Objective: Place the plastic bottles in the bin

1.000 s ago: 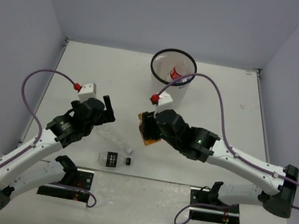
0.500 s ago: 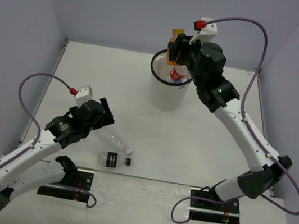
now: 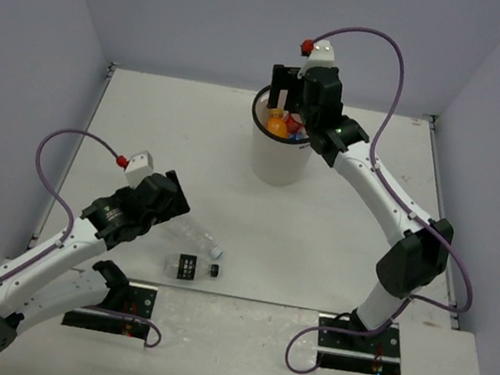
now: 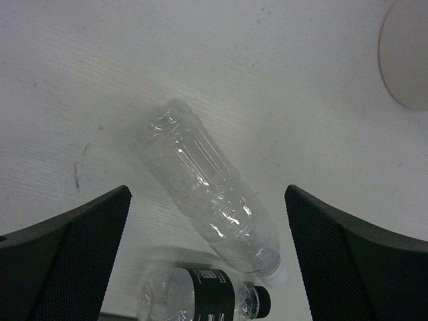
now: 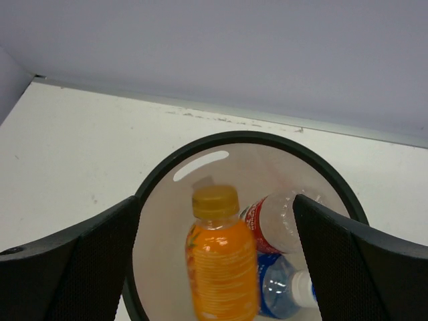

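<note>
The white bin (image 3: 280, 159) stands at the back of the table; its black rim (image 5: 167, 175) fills the right wrist view. My right gripper (image 3: 281, 97) (image 5: 215, 199) hangs open over its mouth. The short orange bottle (image 5: 224, 267) (image 3: 278, 125) is blurred and upright inside the bin, free of both fingers. Under it lie a red-labelled bottle (image 5: 267, 224) and a blue-labelled bottle (image 5: 281, 287). My left gripper (image 3: 178, 209) (image 4: 206, 190) is open just above the long clear bottle (image 4: 207, 194) (image 3: 195, 234), which lies on the table. The black-labelled bottle (image 4: 200, 301) (image 3: 190, 267) lies beside it.
The two bottles on the table lie near the front edge, between the arm bases. Grey walls close the table on the left, right and back. The bin's side (image 4: 408, 60) shows at the top right of the left wrist view.
My right arm swung from the table's middle up over the bin with the orange bottle, then opened; the bottle is now inside the bin. My left gripper edged toward the clear bottle.
</note>
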`<state>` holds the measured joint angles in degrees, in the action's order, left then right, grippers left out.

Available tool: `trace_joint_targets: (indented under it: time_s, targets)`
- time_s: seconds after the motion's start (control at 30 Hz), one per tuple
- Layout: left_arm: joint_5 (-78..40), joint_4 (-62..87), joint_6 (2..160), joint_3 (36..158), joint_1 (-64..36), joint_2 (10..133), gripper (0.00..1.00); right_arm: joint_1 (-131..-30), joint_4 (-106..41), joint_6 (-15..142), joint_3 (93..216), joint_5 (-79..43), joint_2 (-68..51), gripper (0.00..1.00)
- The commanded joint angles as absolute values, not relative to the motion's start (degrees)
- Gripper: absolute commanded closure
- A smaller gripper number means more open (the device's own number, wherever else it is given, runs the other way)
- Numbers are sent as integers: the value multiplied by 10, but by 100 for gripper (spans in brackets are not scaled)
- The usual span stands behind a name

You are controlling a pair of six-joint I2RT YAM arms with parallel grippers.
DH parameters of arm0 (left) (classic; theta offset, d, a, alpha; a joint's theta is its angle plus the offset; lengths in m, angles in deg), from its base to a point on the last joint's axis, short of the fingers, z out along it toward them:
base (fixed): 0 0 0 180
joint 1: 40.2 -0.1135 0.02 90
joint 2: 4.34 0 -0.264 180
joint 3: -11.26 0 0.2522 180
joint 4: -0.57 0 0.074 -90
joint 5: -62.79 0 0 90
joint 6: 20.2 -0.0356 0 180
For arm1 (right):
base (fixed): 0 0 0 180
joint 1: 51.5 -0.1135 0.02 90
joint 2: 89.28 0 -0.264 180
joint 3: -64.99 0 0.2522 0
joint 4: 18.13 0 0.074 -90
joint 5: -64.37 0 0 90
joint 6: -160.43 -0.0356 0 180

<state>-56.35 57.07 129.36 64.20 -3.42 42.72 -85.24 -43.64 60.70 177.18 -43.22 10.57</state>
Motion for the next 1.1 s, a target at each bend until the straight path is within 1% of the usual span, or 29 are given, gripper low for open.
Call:
trace_joint_targets:
  time_s: [0.0,0.1,0.33,0.4,0.47,0.53,0.7,0.83,1.07]
  targets:
    - [-577,574,1326,634,-37,428,0,-853,-410,602,1778,-458,64,1]
    - [-577,572,1333,631,-36,430,0,-853,-409,602,1763,-480,41,1]
    - [-574,551,1338,616,-37,449,0,-853,-371,587,1621,-525,-81,1]
    - [-573,548,1339,615,-37,458,0,-853,-370,576,1592,-543,-128,1]
    - [-573,546,1343,614,-36,463,0,-853,-371,564,1536,-568,-187,1]
    - [-571,542,1348,607,-36,466,0,-853,-378,532,1475,-578,-225,1]
    - [-559,510,1358,588,-36,474,0,-853,-410,427,1315,-611,-389,1]
    - [-552,494,1381,576,-36,489,0,-853,-454,368,1225,-625,-491,1]
    - [-556,456,1429,551,-36,541,0,-852,-539,334,1174,-638,-552,1]
